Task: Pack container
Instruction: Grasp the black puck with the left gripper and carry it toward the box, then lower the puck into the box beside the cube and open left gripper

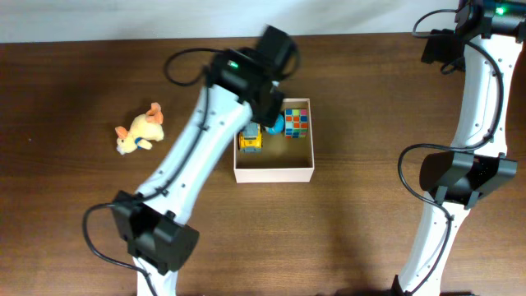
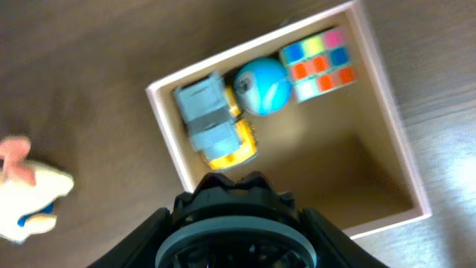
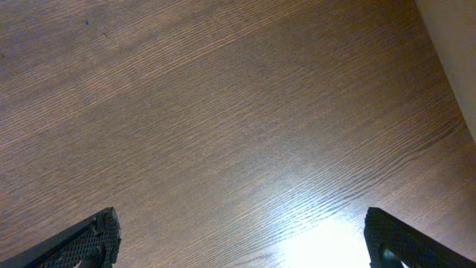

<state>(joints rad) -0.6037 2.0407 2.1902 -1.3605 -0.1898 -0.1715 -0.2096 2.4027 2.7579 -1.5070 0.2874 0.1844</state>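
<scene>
The square, shallow cardboard container (image 1: 274,173), white outside and tan inside, sits mid-tabletop (image 1: 370,99) beneath the left hand (image 1: 271,108). Judge it light and stiff-walled but crushable; take hold at a wall rim beside its bare half. A yellow-grey toy truck (image 1: 251,140), a blue ball (image 1: 274,123) and a multicoloured puzzle cube (image 1: 297,121) line one wall. Whether the left hand is spread or pressed together cannot be told. The right hand (image 3: 238,223) is spread and holds nothing.

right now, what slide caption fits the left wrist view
Looking down into the container: toy truck, blue ball and colour cube inside, plush toy outside.
</scene>
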